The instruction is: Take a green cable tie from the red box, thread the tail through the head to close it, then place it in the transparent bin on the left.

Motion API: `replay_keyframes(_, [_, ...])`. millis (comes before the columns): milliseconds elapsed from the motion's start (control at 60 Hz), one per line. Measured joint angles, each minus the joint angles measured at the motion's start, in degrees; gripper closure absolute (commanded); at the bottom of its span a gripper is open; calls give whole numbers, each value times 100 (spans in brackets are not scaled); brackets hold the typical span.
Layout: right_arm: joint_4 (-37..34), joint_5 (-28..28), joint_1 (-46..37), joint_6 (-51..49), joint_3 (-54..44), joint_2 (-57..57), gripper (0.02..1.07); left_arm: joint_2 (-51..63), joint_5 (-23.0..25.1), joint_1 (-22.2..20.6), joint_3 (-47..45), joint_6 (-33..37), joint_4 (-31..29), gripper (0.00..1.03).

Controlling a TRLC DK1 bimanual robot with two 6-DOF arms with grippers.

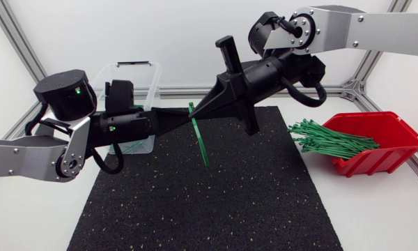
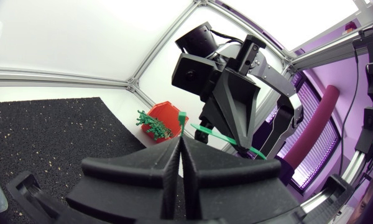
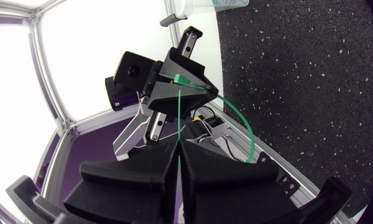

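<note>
Left fingers [image 2: 130,171] were pressed together on the green cable tie [image 1: 199,139], and a short green end of it stuck up just past their tips in the left wrist view. Behind that arm the transparent bin [image 1: 150,84] stood at the far left of the table [image 1: 376,216], with a few loose green ties [image 1: 129,147] lying in its bottom. Above the middle of the black speckled mat [image 1: 195,202] my two arms met almost tip to tip. The tie's strap hung down, tilted, from where they met. Right fingers [image 3: 236,180], on the arm at the right, were clamped on a thin stretch of the same tie. In the right wrist view it ran straight from between them to the left fingers' tips, and the rest curved out in an arc to one side. Further right, the red box [image 1: 397,148] sat beside the mat, with a bundle of green ties [image 1: 331,138] spilling over its open front toward the mat.
</note>
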Motion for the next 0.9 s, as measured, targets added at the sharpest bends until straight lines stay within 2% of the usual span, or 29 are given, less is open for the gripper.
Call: replay_keyframes(900, [164,2,-63,109,-9,-42,102,-83,0,0,-85,0,2,100])
